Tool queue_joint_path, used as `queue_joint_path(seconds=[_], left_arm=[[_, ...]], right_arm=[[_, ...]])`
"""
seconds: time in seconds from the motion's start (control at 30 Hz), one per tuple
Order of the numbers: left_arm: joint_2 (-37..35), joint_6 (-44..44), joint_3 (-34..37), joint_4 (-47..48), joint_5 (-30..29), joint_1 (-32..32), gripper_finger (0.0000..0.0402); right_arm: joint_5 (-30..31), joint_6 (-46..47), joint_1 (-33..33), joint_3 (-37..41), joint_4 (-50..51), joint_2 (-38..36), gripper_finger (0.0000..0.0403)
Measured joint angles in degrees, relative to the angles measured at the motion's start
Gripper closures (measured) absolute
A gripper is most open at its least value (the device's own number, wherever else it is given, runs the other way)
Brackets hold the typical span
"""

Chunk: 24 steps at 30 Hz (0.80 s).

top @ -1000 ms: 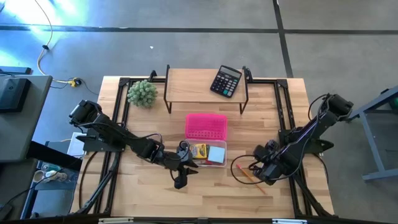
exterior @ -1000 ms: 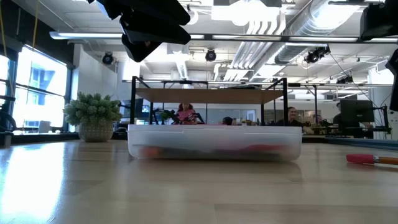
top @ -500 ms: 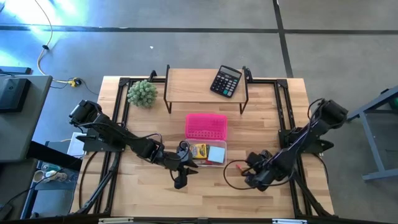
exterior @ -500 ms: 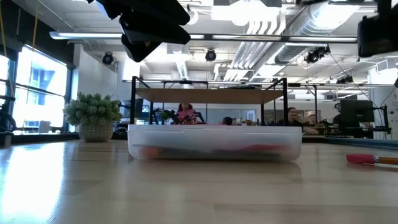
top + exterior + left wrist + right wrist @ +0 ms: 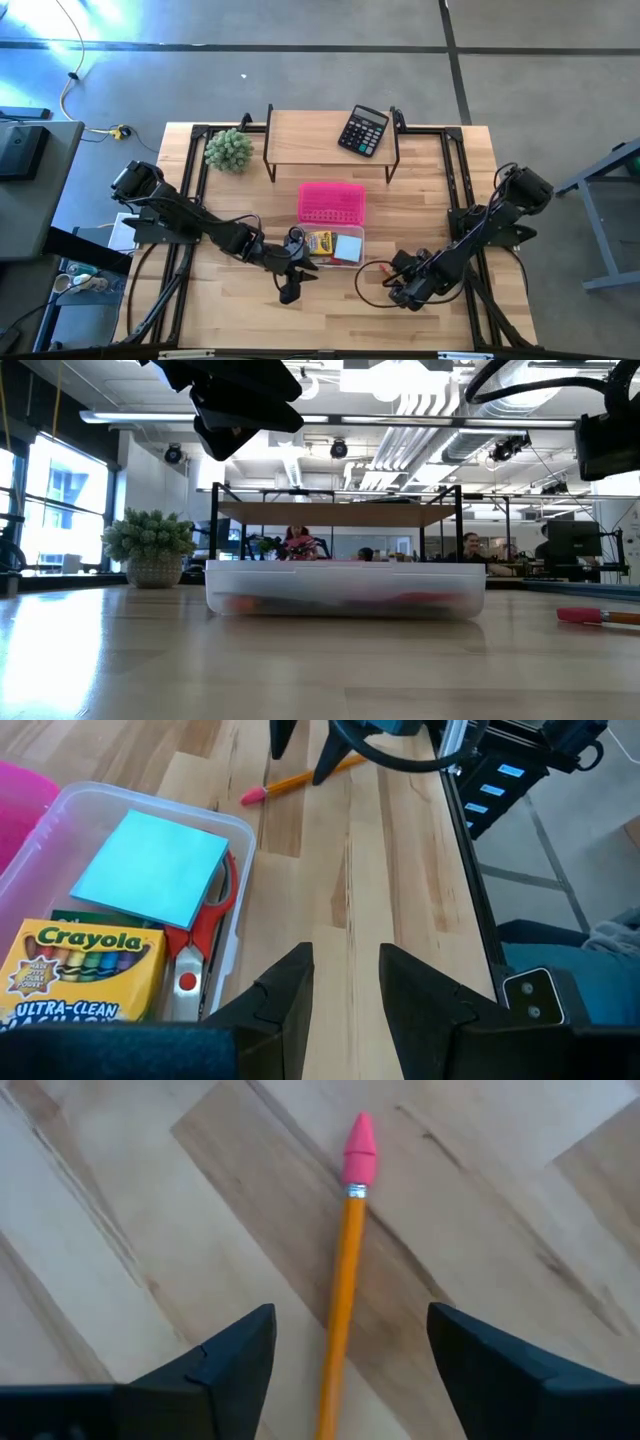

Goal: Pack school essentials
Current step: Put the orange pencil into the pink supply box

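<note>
From above, you see the clear bin [image 5: 352, 259] sitting just in front of its pink lid [image 5: 331, 201], already holding the Crayola crayon box [image 5: 319, 242] and the light-blue notepad [image 5: 348, 246], so what remains loose on the table is what your arms are set up for. Your left gripper [image 5: 290, 291] hangs just off the bin's left front corner, its arm stretched low across the table from the left edge, likely waiting rather than working. Your right gripper [image 5: 398, 293] reaches in from the right side with the arm folded down low, its head covering the spot just right of the bin; the calculator [image 5: 362, 130] on the raised shelf [image 5: 310, 135] and the fuzzy green plant [image 5: 229, 149] stay well apart at the back. From table height, the bin's frosted wall [image 5: 345, 598] shows blurred red and yellow contents, and the pencil [image 5: 598, 617] lies flat on the wood well to its right with its pink eraser end toward the bin. Through the left wrist camera, your left fingers [image 5: 285, 1002] stand spread over bare wood beside the bin, where the red-handled scissors [image 5: 195, 945] lie partly under the notepad next to the crayons, and the pencil rests farther off beneath the other arm. Through the right wrist camera, your right fingers [image 5: 222, 1363] are spread wide and straddle the orange pencil's shaft, neither touching it, a stance that looks ready to descend and pinch.
</note>
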<state>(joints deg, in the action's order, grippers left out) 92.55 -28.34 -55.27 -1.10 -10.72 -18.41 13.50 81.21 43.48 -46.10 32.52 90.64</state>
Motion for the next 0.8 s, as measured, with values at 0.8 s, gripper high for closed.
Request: queue_joint_path(seconds=[0.8], left_arm=[[0.0,0.0,0.0,0.4,0.0,0.0,0.0296]], right_arm=[[-4.0,-0.1,-0.5,-2.1,0.2,3.4,0.0211]])
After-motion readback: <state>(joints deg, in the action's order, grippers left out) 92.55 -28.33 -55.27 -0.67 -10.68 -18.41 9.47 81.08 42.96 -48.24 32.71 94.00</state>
